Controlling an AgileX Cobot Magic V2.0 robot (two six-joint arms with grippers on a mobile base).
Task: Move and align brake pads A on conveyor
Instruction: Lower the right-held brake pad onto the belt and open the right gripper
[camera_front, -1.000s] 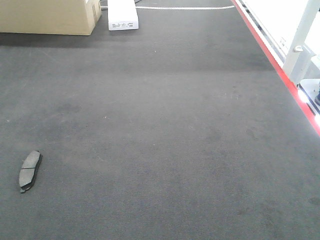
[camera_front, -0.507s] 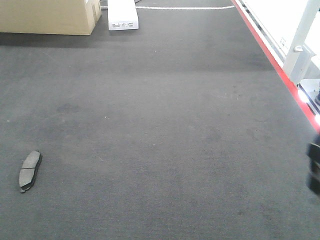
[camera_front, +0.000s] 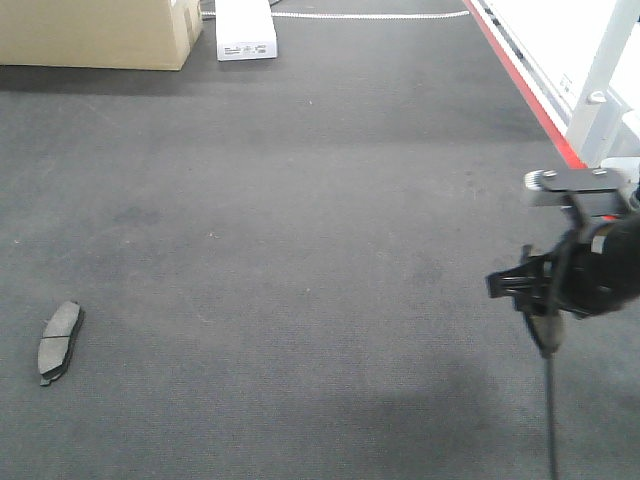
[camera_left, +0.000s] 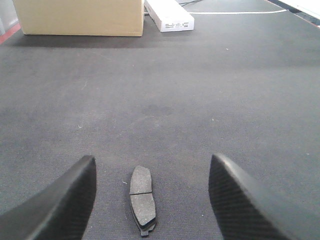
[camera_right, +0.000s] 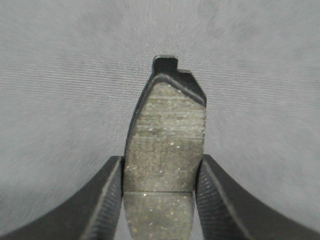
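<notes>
now the right gripper (camera_right: 160, 192) pinches one brake pad (camera_right: 167, 130) over the belt (camera_front: 300, 200), while the left gripper (camera_left: 152, 167) hangs spread wide above a second pad (camera_left: 141, 200) lying flat on the belt's left side.

**Matt felt below, gritty pad up close**

The conveyor (camera_front: 300, 200) reads as dark, matt, felt-like cloth, faintly ribbed. Up close, the brake pad (camera_right: 167, 145) shows a rough, grainy friction face flecked with pale specks. The fingers (camera_right: 102, 205) of the right gripper (camera_right: 161, 162) look matt black, finely ridged. The box (camera_front: 90, 30) is plain brown cardboard.
</notes>
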